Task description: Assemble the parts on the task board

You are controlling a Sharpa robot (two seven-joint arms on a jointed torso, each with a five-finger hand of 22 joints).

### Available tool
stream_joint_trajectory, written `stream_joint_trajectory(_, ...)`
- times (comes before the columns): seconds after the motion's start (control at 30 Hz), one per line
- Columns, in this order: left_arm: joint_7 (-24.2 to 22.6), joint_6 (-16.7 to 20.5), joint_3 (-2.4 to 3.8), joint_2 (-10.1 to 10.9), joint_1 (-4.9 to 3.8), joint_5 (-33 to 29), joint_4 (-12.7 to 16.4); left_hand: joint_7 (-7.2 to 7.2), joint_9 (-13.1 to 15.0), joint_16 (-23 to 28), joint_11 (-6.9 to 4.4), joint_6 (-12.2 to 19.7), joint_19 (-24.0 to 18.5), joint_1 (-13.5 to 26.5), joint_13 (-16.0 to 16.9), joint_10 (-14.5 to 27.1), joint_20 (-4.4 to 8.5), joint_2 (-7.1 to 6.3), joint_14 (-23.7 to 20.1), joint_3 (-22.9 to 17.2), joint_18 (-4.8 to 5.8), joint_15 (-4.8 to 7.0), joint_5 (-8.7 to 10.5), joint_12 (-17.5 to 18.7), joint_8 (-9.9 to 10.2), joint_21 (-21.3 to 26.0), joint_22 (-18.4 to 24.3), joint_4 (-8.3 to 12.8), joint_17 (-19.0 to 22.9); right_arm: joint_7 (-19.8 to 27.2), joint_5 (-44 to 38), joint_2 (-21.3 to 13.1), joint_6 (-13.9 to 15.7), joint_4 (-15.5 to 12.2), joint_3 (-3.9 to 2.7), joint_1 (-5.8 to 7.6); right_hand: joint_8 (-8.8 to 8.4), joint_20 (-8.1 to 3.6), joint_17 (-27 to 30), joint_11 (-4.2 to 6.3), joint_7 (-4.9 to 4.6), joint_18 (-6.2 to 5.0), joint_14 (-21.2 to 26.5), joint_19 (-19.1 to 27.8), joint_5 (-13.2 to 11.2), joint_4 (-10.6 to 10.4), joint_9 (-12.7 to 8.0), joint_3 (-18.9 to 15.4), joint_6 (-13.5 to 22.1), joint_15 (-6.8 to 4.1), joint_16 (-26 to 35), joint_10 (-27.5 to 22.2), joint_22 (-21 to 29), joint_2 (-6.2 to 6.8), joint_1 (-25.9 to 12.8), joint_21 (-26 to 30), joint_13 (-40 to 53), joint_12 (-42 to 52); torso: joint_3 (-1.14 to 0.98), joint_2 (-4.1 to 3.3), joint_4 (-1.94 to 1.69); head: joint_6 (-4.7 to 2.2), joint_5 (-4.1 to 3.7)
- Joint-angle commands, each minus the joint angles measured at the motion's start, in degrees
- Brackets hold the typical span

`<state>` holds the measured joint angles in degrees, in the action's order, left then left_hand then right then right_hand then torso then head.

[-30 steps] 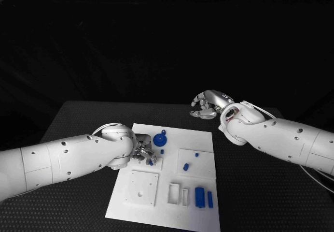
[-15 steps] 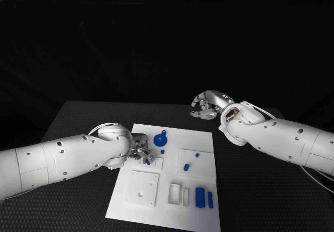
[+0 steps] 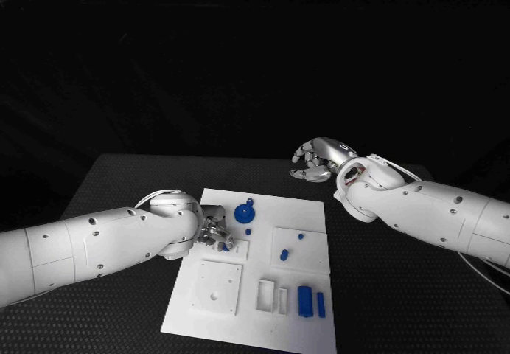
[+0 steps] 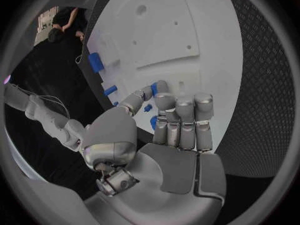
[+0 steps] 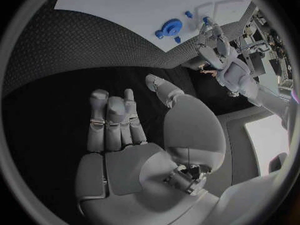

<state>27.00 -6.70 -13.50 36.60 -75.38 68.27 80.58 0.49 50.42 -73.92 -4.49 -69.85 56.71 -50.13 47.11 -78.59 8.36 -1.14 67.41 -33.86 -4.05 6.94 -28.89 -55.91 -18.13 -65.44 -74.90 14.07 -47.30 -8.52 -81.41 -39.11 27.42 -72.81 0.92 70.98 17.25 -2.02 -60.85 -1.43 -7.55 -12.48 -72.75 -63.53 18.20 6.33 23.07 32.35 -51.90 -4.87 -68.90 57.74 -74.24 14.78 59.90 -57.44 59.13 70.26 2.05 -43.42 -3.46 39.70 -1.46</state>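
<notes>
The white task board [image 3: 308, 221] lies flat at lower centre of the head view, long side running away from the viewer. A round blue part [image 3: 245, 214] sits near its upper left, a small peg [image 3: 284, 254] mid-board, and two upright blue bars [image 3: 305, 300] by the slotted holders at lower right.

From my seat I see a black table [image 3: 127, 177] with a fine woven texture filling the lower half of the head view. Behind it, the upper half is plain darkness; I can make out no wall or window.
</notes>
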Motion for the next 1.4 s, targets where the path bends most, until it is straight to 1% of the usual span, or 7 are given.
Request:
stream_joint_trajectory(0.03, 1.2, -0.5, -0.21, 0.0, 0.14, 1.3, -0.3, -1.34, 0.1, -0.2, -2.60, -1.8, -0.1, -1.1, -0.1, -2.0, 7.06, 0.72, 2.6, -3.2, -0.79, 4.46, -0.56, 0.3, -0.1, -0.2, -0.8, 2.1, 0.1, 0.1, -0.6, 0.0, -0.5, -0.1, -0.03, 0.01, 0.08, 0.08, 0.0, 0.03, -0.31, -2.52, -0.3, -0.2, 0.3, 0.0, 0.1, 0.3, 0.0, 0.02, 0.4, -0.1, -0.1, 0.15, 0.2, 0.2, -0.1, 0.3, -0.03, -0.03, 0.03, 0.02, -0.03)
stream_joint_trajectory(0.23, 1.5, -0.7, -0.21, -0.3, 0.14, 1.2, -0.5, -1.32, 0.0, -0.2, -2.58, -1.7, -0.1, -1.0, -0.1, -2.0, 7.04, 0.76, 2.6, -3.1, -0.76, 4.42, -0.20, 0.3, -0.1, -0.2, -0.8, 2.0, 0.1, 0.2, -0.6, 0.0, -0.6, -0.1, -0.03, 0.01, 0.08, 0.08, 0.0, 0.03, -0.31, -2.52, -0.3, -0.2, 0.3, 0.0, 0.1, 0.4, 0.0, 0.01, 0.4, -0.1, -0.1, 0.14, 0.2, 0.2, -0.1, 0.3, -0.06, -0.04, 0.02, -0.04, 0.00)
stream_joint_trajectory(0.33, 1.7, -0.7, -0.22, -0.6, 0.14, 1.2, -0.7, -1.23, -0.1, -0.1, -2.48, -1.6, 0.0, -0.8, -0.2, -2.0, 7.04, 0.81, 2.5, -3.1, -0.77, 4.46, 2.21, 0.3, 0.1, -0.1, -0.7, 1.7, 0.3, 0.2, -0.6, 0.0, -0.6, -0.1, -0.03, 0.01, 0.08, 0.08, 0.0, 0.03, -0.31, -2.52, -0.3, -0.2, 0.3, 0.0, 0.1, 0.4, 0.0, 0.01, 0.4, -0.1, -0.1, 0.14, 0.2, 0.2, -0.1, 0.3, -0.07, -0.02, 0.02, -0.07, 0.05)
stream_joint_trajectory(0.5, 2.0, -1.9, -0.22, -0.5, 0.14, 1.1, -0.8, -1.06, -0.4, 0.2, -2.02, -1.3, -0.3, 0.5, -0.4, -1.7, 6.97, -1.79, 2.1, -2.3, -0.74, 4.66, 16.06, 0.5, 0.5, 0.3, -0.5, -2.9, 0.6, 0.2, -0.5, 0.0, -0.7, -0.2, -0.03, 0.01, 0.08, 0.09, 0.1, 0.02, -0.32, -2.52, -0.3, -0.2, 0.3, -0.1, 0.1, 0.3, 0.0, 0.02, 0.4, -0.1, -0.1, 0.18, 0.0, 0.2, -0.1, 0.3, -0.08, -0.03, 0.06, 0.06, 0.07)
stream_joint_trajectory(0.87, 2.2, -1.4, -0.22, -0.3, 0.14, 1.6, -1.0, -0.98, -0.4, 0.0, -2.17, -1.4, -0.4, 0.4, -0.4, -1.6, 7.12, -7.10, 1.9, -2.2, -0.93, 4.75, 17.91, 0.4, 0.7, 0.4, -0.6, -6.4, 0.7, 0.1, -0.5, -0.2, -0.7, -0.2, -0.03, 0.01, 0.05, 0.13, 0.1, 0.00, -0.34, -2.52, -0.3, -0.2, 0.4, -0.2, 0.0, 0.2, 0.1, 0.04, 0.4, -0.2, -0.1, 0.29, -0.3, 0.2, -0.2, 0.3, -0.04, -0.01, 0.03, 0.03, 0.01)
stream_joint_trajectory(1.07, 2.3, 0.5, -0.21, 0.0, 0.14, 2.4, -0.9, -1.19, -0.1, -0.3, -2.27, -1.6, -0.1, 0.9, -0.4, -1.9, 7.21, -10.96, 2.1, -3.1, -1.08, 4.94, 24.08, 0.2, 0.5, 0.4, -0.6, -11.9, 0.7, 0.1, -0.5, -0.2, -0.6, -0.1, -0.03, 0.01, 0.04, 0.12, 0.1, 0.01, -0.34, -2.52, -0.2, -0.2, 0.4, -0.2, 0.0, 0.2, 0.1, 0.03, 0.5, -0.2, -0.1, 0.27, -0.2, 0.2, -0.2, 0.3, 0.02, 0.01, -0.01, 0.02, -0.09)
stream_joint_trajectory(1.4, 1.9, 1.2, -0.16, 0.5, 0.13, 2.4, -0.4, -1.21, 0.1, -0.5, -2.37, -1.6, -0.1, 1.0, -0.4, -1.9, 7.22, -11.44, 2.1, -3.2, -1.15, 5.02, 24.81, 0.1, 0.3, 0.3, -0.6, -13.9, 0.7, 0.1, -0.5, -0.1, -0.6, 0.0, -0.03, 0.00, 0.04, 0.11, 0.1, 0.01, -0.33, -2.52, -0.2, -0.2, 0.4, -0.1, 0.0, 0.3, 0.1, 0.03, 0.5, -0.2, -0.1, 0.23, -0.2, 0.2, -0.2, 0.3, 0.10, 0.02, -0.05, -0.07, -0.25)
